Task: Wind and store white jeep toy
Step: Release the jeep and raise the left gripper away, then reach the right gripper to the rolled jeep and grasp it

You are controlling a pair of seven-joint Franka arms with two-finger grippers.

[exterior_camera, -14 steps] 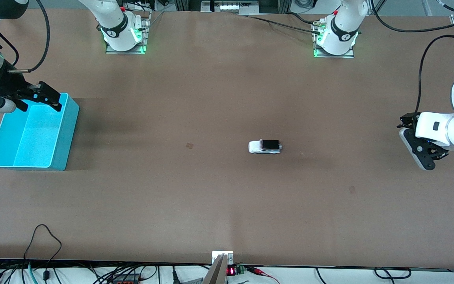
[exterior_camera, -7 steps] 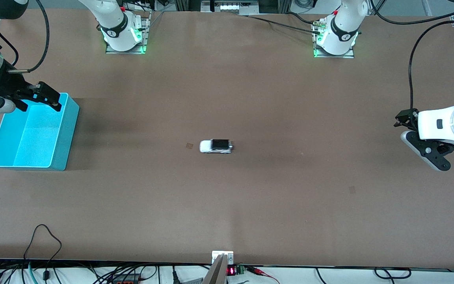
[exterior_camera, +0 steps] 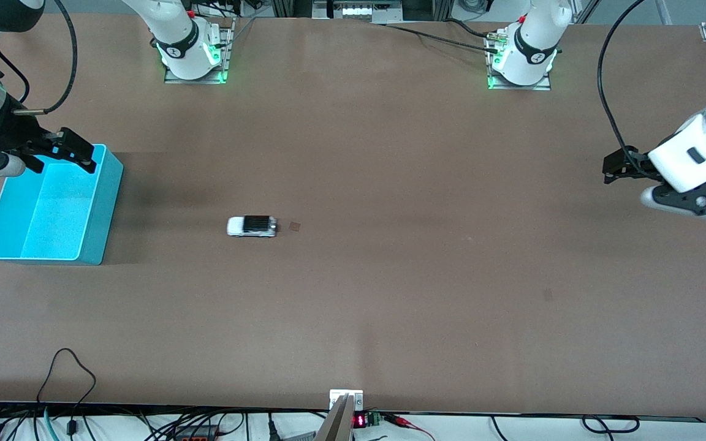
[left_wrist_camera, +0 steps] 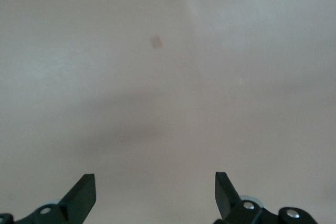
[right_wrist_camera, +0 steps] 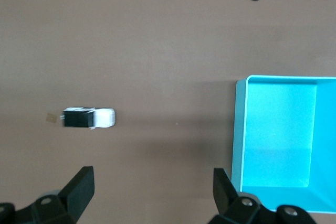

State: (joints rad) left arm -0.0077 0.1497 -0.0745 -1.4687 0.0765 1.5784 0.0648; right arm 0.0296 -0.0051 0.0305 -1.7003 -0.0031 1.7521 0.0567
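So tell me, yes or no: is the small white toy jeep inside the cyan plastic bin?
No, the small white toy jeep sits on the bare brown table, apart from the cyan plastic bin.

The white jeep toy [exterior_camera: 252,226] shows smeared in the front view and in the right wrist view [right_wrist_camera: 88,118] — its wheels and windows cannot be made out. Beside it a small dark patch [exterior_camera: 294,226] on the table is too small to tell what it is. The left gripper [exterior_camera: 611,169] is cut off by the front view's edge; its own wrist view shows only the fingertips [left_wrist_camera: 84,192]. The right gripper [exterior_camera: 65,150] hides part of the cyan bin [exterior_camera: 92,208] — one corner of the rim.
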